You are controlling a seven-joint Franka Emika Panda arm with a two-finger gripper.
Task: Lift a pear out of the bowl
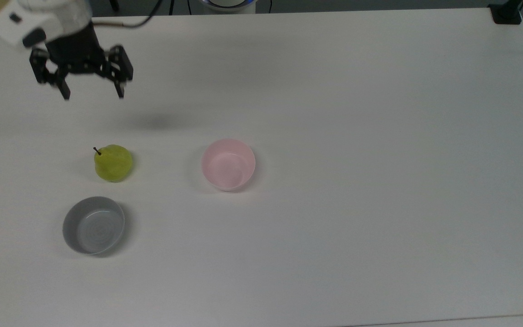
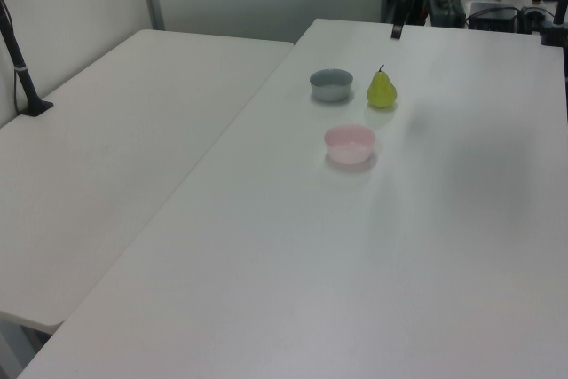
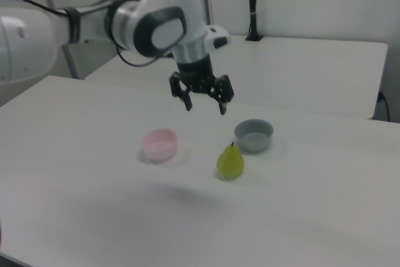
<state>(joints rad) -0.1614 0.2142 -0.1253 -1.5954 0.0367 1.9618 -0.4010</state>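
Note:
The yellow-green pear (image 1: 113, 163) stands upright on the white table, stem up, also seen as pear (image 2: 382, 90) and pear (image 3: 230, 161). The pale pink bowl (image 1: 228, 164) sits empty to the top view's right of it, bowl (image 2: 351, 145), bowl (image 3: 159, 144). My gripper (image 1: 92, 96) hangs open well above the table, raised clear of the pear, with nothing between its fingers; in the right view the gripper (image 3: 205, 108) is above and to the left of the pear.
A grey bowl (image 1: 93, 225) sits empty near the pear, grey bowl (image 3: 254, 135). The white table (image 1: 379, 136) stretches wide to the top view's right. A second white table (image 2: 106, 157) stands at the left view's left.

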